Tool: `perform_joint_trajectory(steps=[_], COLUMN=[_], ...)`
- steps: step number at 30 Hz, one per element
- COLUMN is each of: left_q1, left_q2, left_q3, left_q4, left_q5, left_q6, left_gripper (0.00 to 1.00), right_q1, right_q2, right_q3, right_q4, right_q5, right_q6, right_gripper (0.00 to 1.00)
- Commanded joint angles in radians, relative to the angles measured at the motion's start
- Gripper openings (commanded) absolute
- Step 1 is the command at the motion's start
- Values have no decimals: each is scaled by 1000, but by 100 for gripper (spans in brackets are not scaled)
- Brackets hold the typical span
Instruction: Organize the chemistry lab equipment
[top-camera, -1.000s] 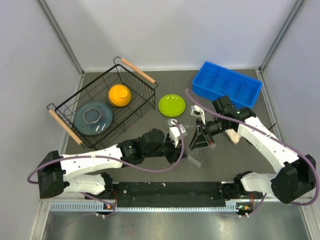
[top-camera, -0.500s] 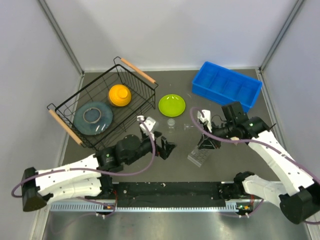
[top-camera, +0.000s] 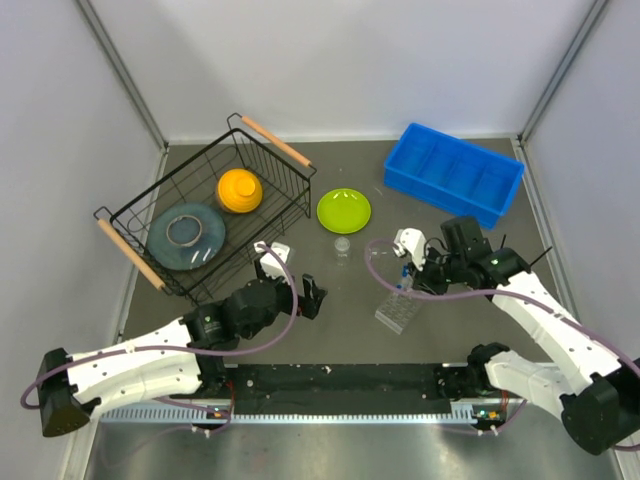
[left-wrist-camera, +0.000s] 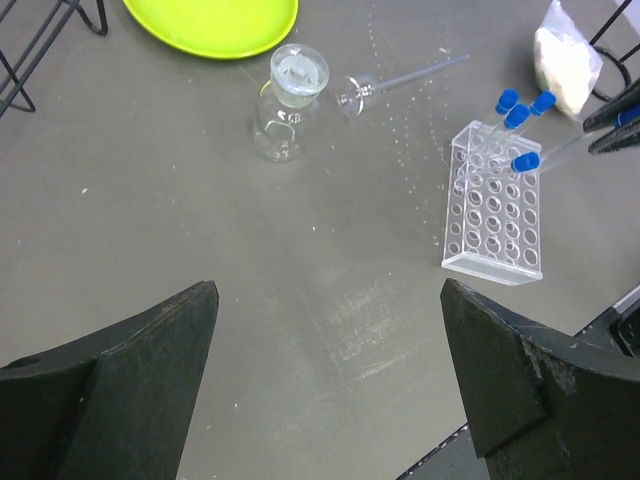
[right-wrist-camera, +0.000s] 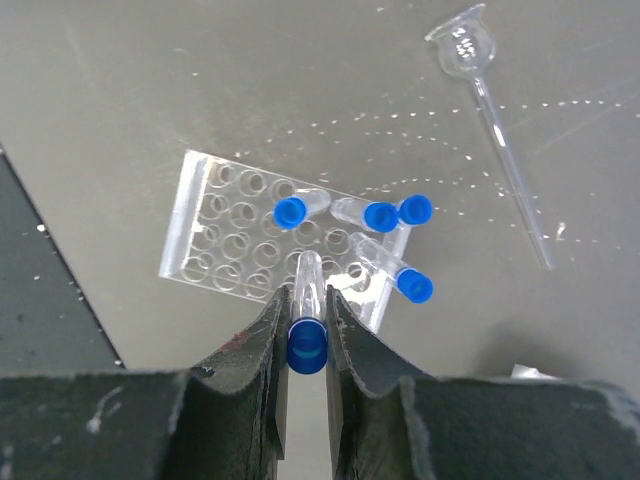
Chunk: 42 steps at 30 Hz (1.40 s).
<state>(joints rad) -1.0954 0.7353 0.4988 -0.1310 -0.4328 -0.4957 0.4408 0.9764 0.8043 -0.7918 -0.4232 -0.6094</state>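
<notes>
The clear grid rack (top-camera: 398, 313) (left-wrist-camera: 495, 208) (right-wrist-camera: 240, 245) lies on the dark table and holds several blue-capped tubes (right-wrist-camera: 381, 216) (left-wrist-camera: 510, 102) at one end, leaning. My right gripper (top-camera: 412, 283) (right-wrist-camera: 303, 296) hovers just above the rack. It is shut on one more blue-capped tube (right-wrist-camera: 306, 325), whose rounded tip points down at the rack's holes. My left gripper (top-camera: 290, 283) (left-wrist-camera: 328, 290) stands wide open and empty, left of the rack and apart from it. A tiny clear stoppered cup (top-camera: 342, 245) (left-wrist-camera: 285, 100) stands beyond it. A white-filled packet (left-wrist-camera: 565, 65) lies by the rack.
A thin clear glass stem with a bulb (left-wrist-camera: 365, 90) (right-wrist-camera: 500, 110) lies beside the cup. The lime-green plate (top-camera: 344, 210) is behind them. A black wire basket (top-camera: 268, 140) at the back left holds an orange dome (top-camera: 240, 190) and a grey-blue dish. A blue bin (top-camera: 455, 172) sits back right.
My left gripper has opened and drawn back to the left, away from the rack. My right gripper, still holding its tube, has shifted slightly right above the rack.
</notes>
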Motion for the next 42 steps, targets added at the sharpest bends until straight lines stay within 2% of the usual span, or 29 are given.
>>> perform_joint_trajectory(steps=[1,16,34,42], left_q1=[3,5,5,6], left_q2=[-8,21,38,52], left_q3=[-8,-6,4,9], left_q4=[21,19,25,28], left_q5=[-18,-3,11,17], left_q6=[-24,-15,6,11], left_gripper=[99,99,99,99], right_q1=[-8,-17,-16,-17], right_q2=[22,111,177,154], right_q3=[-7,-40,-54,-56], right_q4=[123,161,180,171], right_q5=[78,11,15,-18], right_q6=[8,26,22,22], right_gripper=[8,10,14,30])
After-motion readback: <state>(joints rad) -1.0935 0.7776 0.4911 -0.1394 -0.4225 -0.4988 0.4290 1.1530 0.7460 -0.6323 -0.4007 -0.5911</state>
